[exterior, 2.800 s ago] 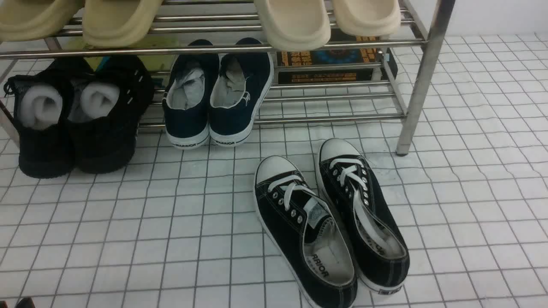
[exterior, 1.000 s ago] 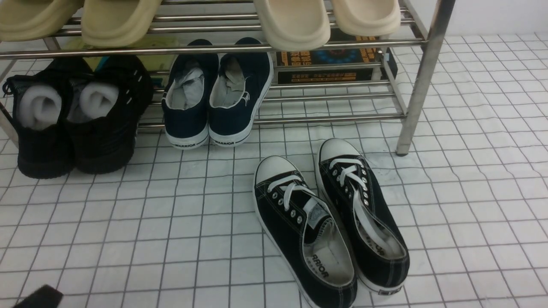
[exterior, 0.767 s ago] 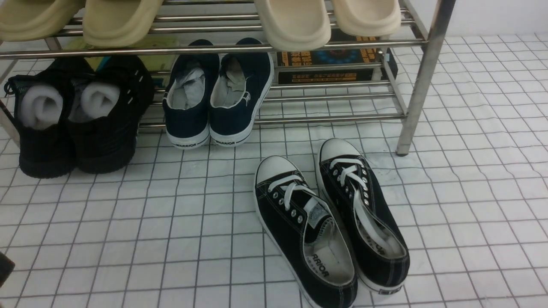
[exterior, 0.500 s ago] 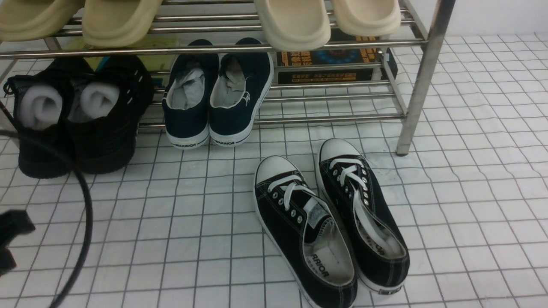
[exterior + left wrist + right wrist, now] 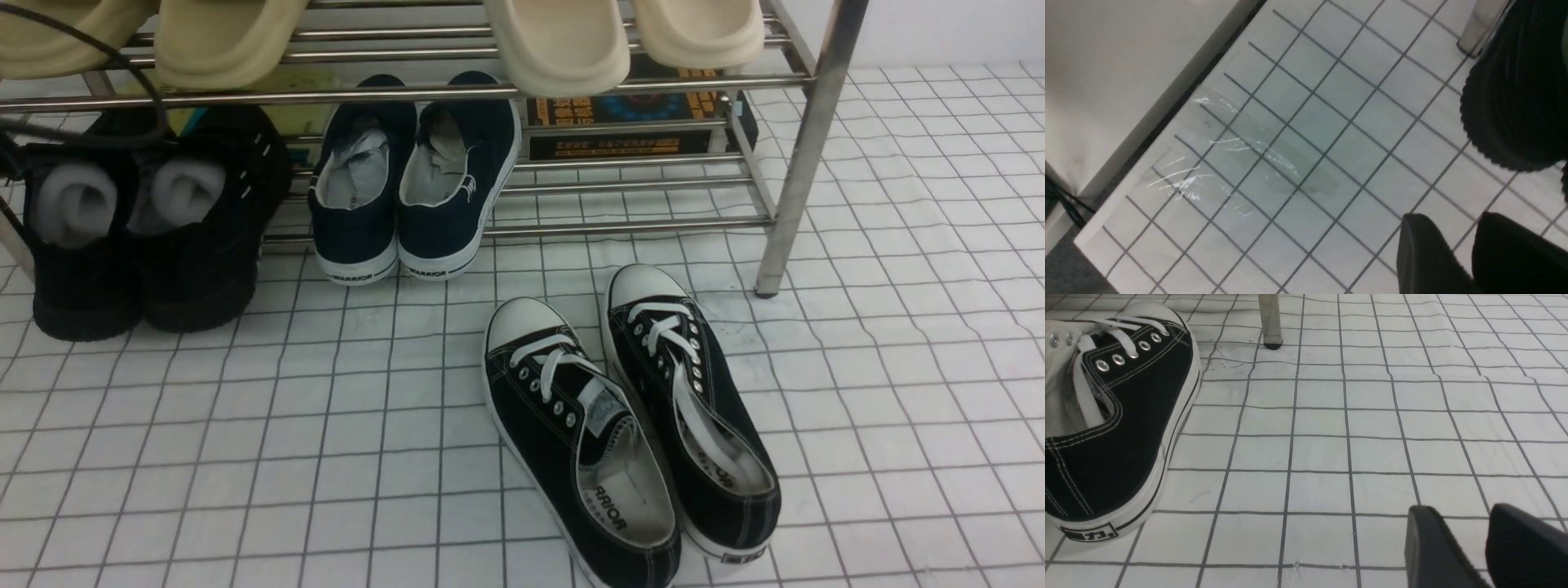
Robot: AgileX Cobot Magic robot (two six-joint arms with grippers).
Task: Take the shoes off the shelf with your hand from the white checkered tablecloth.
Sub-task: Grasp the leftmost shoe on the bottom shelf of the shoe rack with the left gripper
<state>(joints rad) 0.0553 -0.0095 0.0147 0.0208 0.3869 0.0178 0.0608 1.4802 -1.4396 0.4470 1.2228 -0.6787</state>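
Sitting at the far left on the lower tier of the silver tube shelf point(image 5: 784, 155), the all-black knit sneakers point(image 5: 139, 229) await. The left gripper point(image 5: 1470, 253), jaws slightly parted and holding nothing, could snag its cable on the bars.

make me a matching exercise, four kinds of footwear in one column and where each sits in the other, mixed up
Things:
1. all-black sneakers
2. navy low-tops
3. white-toed canvas sneakers
4. beige slippers

Places:
A. top tier of the shelf
B. on the tablecloth, in front of the shelf
C. lower tier, far left
D. lower tier, middle

Pairs: 1-C, 2-D, 3-B, 4-A
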